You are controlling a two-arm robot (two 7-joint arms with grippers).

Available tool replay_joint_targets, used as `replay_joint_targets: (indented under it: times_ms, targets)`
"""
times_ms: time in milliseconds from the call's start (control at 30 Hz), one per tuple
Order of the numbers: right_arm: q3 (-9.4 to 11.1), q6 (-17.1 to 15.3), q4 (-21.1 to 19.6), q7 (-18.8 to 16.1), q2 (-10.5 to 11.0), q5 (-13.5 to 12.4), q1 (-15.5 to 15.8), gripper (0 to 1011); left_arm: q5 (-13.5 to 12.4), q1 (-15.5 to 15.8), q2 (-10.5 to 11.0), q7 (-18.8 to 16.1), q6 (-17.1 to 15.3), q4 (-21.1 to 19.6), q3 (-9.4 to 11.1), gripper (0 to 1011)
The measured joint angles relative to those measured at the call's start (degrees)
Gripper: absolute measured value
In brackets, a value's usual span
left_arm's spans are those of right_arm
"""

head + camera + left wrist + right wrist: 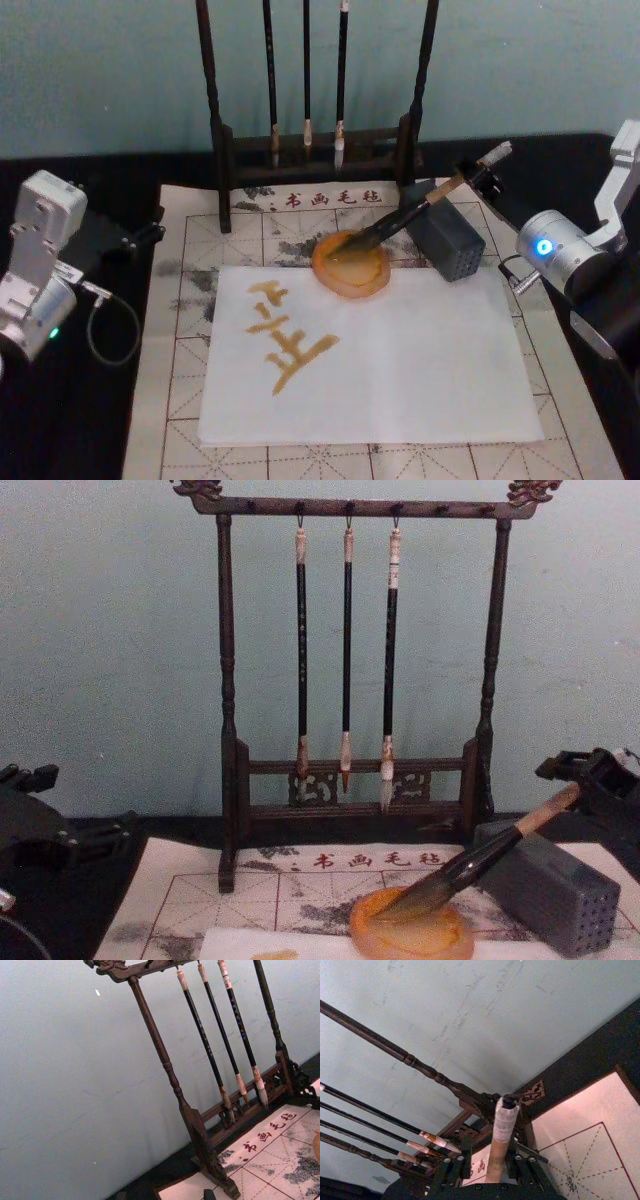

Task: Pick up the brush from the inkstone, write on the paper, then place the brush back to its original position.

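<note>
Right gripper (480, 177) straddles the thick tan bamboo brush's (420, 212) capped end, grip unclear; its bristles lie in the round amber inkstone (338, 287). Withdrawing askew could drag it onto the white paper (420, 370); left gripper (148, 233) idles at left

Straight ahead of the left gripper (209, 1194), of which the small dark nub at the frame's edge may be a part, stands a dark wooden brush rack (165, 1067). Three thin black brushes (220, 1035) hang from its top bar, pale tips down by the lower rail. Beyond the rack is a plain pale-blue wall (65, 1085). Nearer the gripper lies a beige mat (280, 1152) with a red grid, red characters (265, 1135) and grey ink stains (300, 1170). The rack's near foot meets the mat's far edge, on a black table (165, 1170).
</note>
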State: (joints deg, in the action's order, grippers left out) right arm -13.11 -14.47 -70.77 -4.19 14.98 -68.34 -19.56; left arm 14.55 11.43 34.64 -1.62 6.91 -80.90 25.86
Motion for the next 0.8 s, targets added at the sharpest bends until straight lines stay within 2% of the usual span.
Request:
replay_joint_targets:
  times_ms: [33,133,300,800]
  targets:
    - [0.0,0.0,0.0,0.0,0.0,0.0,0.0,459,0.0,0.0,0.0,0.0,0.0,0.0,0.0,1001]
    - [0.0,0.0,0.0,0.0,0.0,0.0,0.0,316,0.0,0.0,0.0,0.0,0.0,0.0,0.0,1001]
    - [0.0,0.0,0.0,0.0,0.0,0.0,0.0,191,0.0,0.0,0.0,0.0,0.0,0.0,0.0,1001]
    - [0.0,0.0,0.0,0.0,0.0,0.0,0.0,185,0.0,0.0,0.0,0.0,0.0,0.0,0.0,1001]
